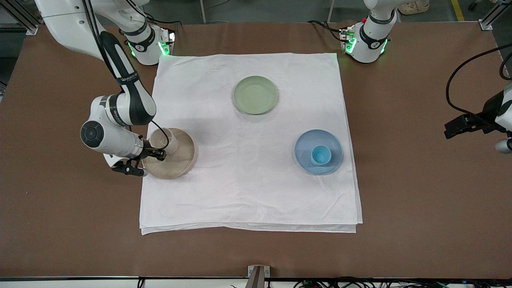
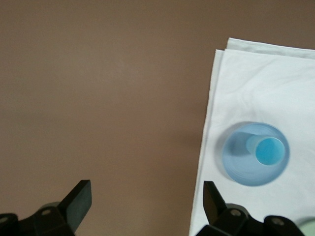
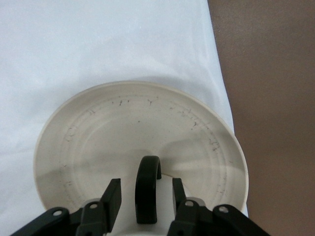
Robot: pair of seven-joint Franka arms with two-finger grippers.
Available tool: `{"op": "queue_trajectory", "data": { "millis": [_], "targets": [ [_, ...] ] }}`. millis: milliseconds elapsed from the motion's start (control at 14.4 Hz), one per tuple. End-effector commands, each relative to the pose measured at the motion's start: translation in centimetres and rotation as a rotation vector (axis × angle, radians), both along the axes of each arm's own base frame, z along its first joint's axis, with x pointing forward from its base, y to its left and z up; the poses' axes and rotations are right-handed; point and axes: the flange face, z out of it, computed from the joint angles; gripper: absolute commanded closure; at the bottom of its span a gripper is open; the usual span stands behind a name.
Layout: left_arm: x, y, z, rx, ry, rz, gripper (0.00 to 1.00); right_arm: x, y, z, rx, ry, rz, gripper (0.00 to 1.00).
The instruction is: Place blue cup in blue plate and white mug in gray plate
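Note:
The white mug (image 1: 167, 141) rests on the gray plate (image 1: 182, 158), at the right arm's end of the cloth. My right gripper (image 1: 157, 153) is at the mug; in the right wrist view (image 3: 145, 188) its fingers straddle the dark handle (image 3: 147, 189) with a gap on each side, so it is open. The gray plate (image 3: 123, 128) fills that view. The blue cup (image 1: 321, 155) stands in the blue plate (image 1: 307, 143); both show in the left wrist view, cup (image 2: 268, 150) in plate (image 2: 240, 167). My left gripper (image 1: 451, 130) waits open and empty over bare table (image 2: 147, 191).
A sage-green plate (image 1: 255, 95) lies on the white cloth (image 1: 248, 192), farther from the front camera than the other plates. The cloth's edge shows in the left wrist view (image 2: 256, 83). Brown tabletop (image 1: 420, 192) surrounds the cloth.

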Motion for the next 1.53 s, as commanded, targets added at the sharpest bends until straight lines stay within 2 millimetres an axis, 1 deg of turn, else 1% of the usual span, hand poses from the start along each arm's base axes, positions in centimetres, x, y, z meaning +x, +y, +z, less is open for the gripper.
{"op": "queue_trajectory", "data": {
  "millis": [0,70,139,278,348,487,557,626,696,765,835,904,974,1043,1113,1183,1322,1461],
  "targets": [
    [-3.9,0.4,1.4,-0.029,0.008,0.028,0.00,1.2,-0.2,3.6,0.019,-0.024,-0.007,0.00],
    [-5.0,0.1,1.5,-0.044,0.016,0.031,0.00,2.3,-0.4,5.6,0.022,-0.015,0.001,0.00],
    [-5.8,-0.2,1.2,-0.050,0.029,0.029,0.00,3.6,-1.7,8.1,0.012,-0.004,0.005,0.00],
    [-5.9,-0.5,1.1,-0.064,0.030,0.047,0.00,5.9,-6.4,13.5,-0.073,-0.001,0.084,0.00],
    [-5.6,-0.6,1.0,-0.065,0.024,0.044,0.00,6.4,-8.5,15.9,-0.078,0.014,0.127,0.00],
    [-5.1,-0.9,0.9,-0.074,0.004,0.040,0.00,6.7,-13.7,20.1,-0.058,0.030,0.175,0.00],
    [-4.9,-1.4,0.6,-0.074,0.009,0.031,0.00,6.5,-15.3,21.6,-0.050,0.043,0.201,0.00],
    [-4.4,-1.9,-0.2,-0.072,0.023,0.021,0.00,6.2,-16.9,23.0,-0.048,0.058,0.207,0.00],
    [-4.4,-1.9,-0.3,-0.072,0.026,0.007,0.00,5.9,-17.8,24.5,-0.042,0.069,0.201,0.00],
    [-4.6,-2.0,-0.3,-0.073,0.034,-0.001,0.00,5.7,-17.7,25.2,-0.045,0.085,0.203,0.00],
    [-4.7,-2.5,-0.5,-0.071,0.043,-0.013,0.00,5.7,-18.1,26.3,-0.048,0.078,0.197,0.00],
    [-4.5,-3.7,-0.5,-0.064,0.036,-0.036,0.00,5.8,-18.3,27.2,-0.051,0.062,0.193,0.00],
    [-4.5,-3.7,-0.5,-0.057,0.033,-0.035,0.00,5.8,-18.4,27.7,-0.054,0.053,0.191,0.00],
    [-4.6,-3.2,-0.1,-0.057,0.028,-0.030,0.00,5.9,-18.5,28.4,-0.059,0.034,0.192,0.00],
    [-4.7,-2.9,-0.1,-0.058,0.029,-0.027,0.00,6.1,-18.2,29.5,-0.059,0.014,0.188,0.00],
    [-4.7,-2.8,0.0,-0.058,0.028,-0.026,0.00,6.0,-18.0,29.6,-0.047,0.013,0.184,0.00],
    [-4.9,-3.3,0.4,-0.057,0.025,-0.032,0.00,5.6,-17.9,29.4,-0.040,0.044,0.187,0.00],
    [-5.0,-3.7,0.4,-0.059,0.027,-0.040,0.00,5.3,-17.7,29.8,-0.051,0.048,0.193,0.00]
  ]
}}
